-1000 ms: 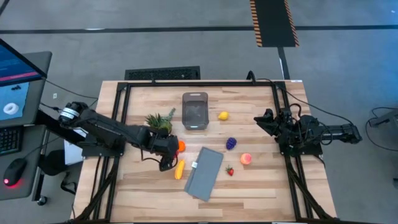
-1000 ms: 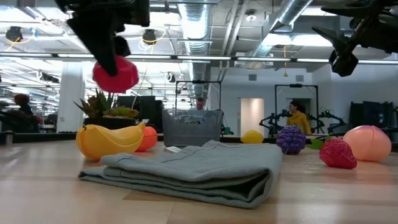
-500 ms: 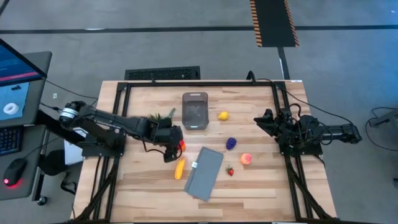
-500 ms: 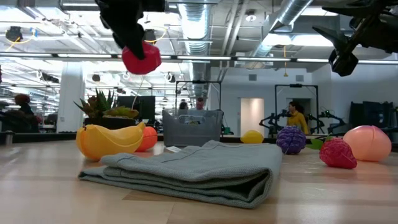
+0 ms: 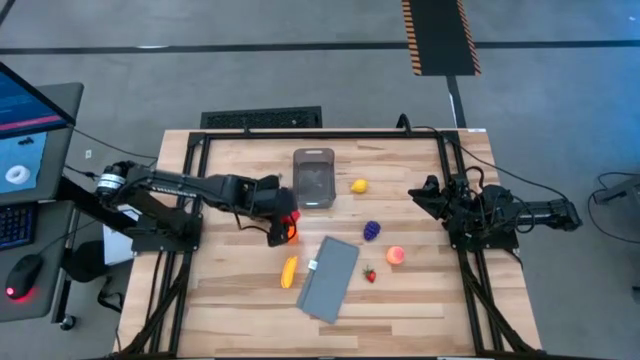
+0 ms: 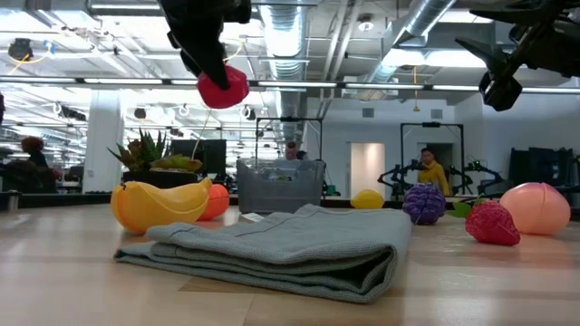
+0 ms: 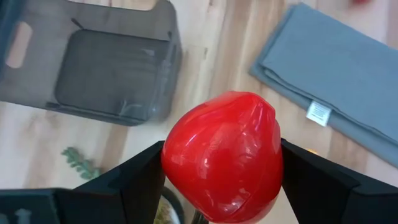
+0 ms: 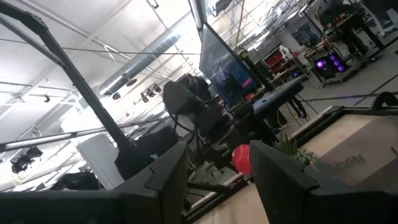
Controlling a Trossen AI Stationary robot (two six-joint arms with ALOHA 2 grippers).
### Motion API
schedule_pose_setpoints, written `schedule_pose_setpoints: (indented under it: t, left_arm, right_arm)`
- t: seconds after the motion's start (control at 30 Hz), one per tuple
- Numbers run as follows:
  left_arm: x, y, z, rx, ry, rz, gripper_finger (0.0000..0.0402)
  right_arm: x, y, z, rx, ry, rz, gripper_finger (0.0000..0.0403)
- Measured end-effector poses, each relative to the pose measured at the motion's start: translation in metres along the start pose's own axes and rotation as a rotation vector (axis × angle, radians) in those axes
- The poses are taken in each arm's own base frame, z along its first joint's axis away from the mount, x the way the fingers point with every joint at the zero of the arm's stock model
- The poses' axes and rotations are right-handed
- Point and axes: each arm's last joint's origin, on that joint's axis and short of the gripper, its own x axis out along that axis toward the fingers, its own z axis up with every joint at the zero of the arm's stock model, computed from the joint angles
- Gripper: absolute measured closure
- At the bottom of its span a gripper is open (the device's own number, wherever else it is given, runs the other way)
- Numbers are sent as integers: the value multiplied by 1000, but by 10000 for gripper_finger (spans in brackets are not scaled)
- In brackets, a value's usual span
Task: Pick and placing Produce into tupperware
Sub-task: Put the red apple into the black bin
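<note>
My left gripper [image 5: 286, 220] hangs above the table just short of the tupperware [image 5: 313, 178], shut on a red toy fruit [image 7: 221, 155]. The tupperware is a clear-grey tub standing on the far middle of the table. On the boards lie a lemon [image 5: 359, 185], grapes [image 5: 372, 230], a peach [image 5: 396, 255], a strawberry [image 5: 370, 274] and a banana [image 5: 289, 271]. An orange [image 6: 215, 201] sits behind the banana. My right gripper [image 5: 416, 192] waits folded back at the right edge, raised, fingers apart on nothing. My left gripper pinches the red fruit's two opposite sides [image 7: 171, 158] between its two fingers [image 7: 140, 183]. The fingers slant steeply down from the table's left. The fruit [image 6: 223, 88] is lifted well clear of the table and sticks out below the fingertips.
A folded grey cloth [image 5: 330, 277] lies near the front middle, right of the banana. A potted succulent [image 6: 154, 161] stands left of the tupperware, under my left arm. Bare boards lie between the cloth and the tub.
My left gripper has risen and swung toward the far edge and a little right, toward the tupperware, carrying the red fruit higher above the banana and orange. Its fingers have stayed shut on the fruit.
</note>
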Motion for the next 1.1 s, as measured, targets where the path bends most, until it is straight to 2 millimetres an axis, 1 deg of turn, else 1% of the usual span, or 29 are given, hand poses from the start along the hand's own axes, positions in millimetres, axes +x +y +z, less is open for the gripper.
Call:
schedule_pose_setpoints:
  t: [0.47,0.67,0.9,1.1]
  left_arm:
    - [6,38,18,-18,-111,60,130]
    - [6,57,27,-48,-188,88,130]
    - [7,69,29,-53,-201,109,130]
    - [8,76,29,-64,-201,123,130]
  right_arm:
    - [0,0,0,0,0,0,207]
    - [0,0,0,0,0,0,207]
    - [0,0,0,0,0,0,207]
    - [0,0,0,0,0,0,207]
